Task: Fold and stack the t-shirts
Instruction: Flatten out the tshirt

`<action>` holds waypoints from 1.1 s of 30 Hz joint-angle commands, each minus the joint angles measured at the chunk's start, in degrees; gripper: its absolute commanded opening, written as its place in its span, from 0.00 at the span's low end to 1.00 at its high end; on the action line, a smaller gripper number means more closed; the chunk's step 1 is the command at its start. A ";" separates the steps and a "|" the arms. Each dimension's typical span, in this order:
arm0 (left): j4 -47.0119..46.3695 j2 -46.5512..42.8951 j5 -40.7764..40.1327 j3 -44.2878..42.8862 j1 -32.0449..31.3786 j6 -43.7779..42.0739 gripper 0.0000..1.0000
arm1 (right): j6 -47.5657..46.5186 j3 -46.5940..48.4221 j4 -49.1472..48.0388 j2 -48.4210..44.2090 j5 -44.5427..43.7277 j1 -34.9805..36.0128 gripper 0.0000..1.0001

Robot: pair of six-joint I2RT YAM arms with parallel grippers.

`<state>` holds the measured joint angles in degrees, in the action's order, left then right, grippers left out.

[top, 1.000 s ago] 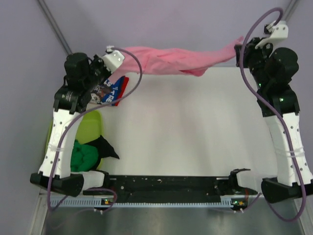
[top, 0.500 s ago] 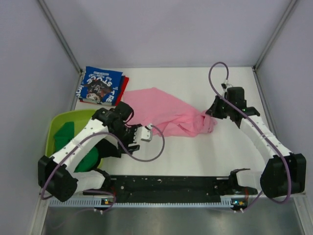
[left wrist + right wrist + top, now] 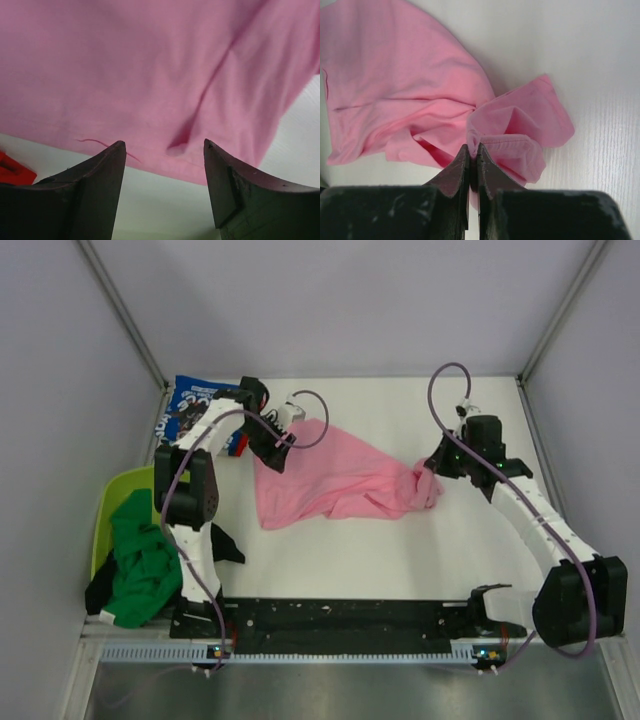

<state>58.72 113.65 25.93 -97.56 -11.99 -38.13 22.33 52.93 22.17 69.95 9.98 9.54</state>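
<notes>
A plain pink t-shirt lies spread and wrinkled in the middle of the white table. My right gripper is shut on a bunched fold at its right end; in the right wrist view the fingertips pinch a hemmed fold of the pink cloth. My left gripper hovers open over the shirt's back left edge, and the pink cloth lies beyond its tips, nothing held. A blue printed t-shirt lies folded at the back left on a red one.
A lime-green tub stands at the left edge. A green t-shirt hangs over its near side, with a black one beside it. Grey walls close in the left, back and right. A black rail runs along the near edge.
The pink shirt, held stretched in the air between both grippers, has come down onto the table. My left gripper let go, opened and moved to the shirt's back left edge.
</notes>
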 commanded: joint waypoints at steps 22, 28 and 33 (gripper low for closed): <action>-1.42 6.42 -4.84 4.83 -8.04 -7.22 0.49 | -3.17 2.88 -2.22 2.38 -0.31 -0.31 0.00; -2.11 -1.31 -4.04 8.96 -11.91 -8.10 0.22 | -3.52 3.06 -2.13 2.21 -0.31 -0.40 0.00; -4.75 -7.72 -10.00 9.05 -12.53 -3.54 0.00 | -4.31 3.67 -0.91 0.80 -2.06 -0.31 0.00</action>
<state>56.69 114.34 19.46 -87.92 -24.58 -44.51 19.38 53.08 22.11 72.82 9.21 9.56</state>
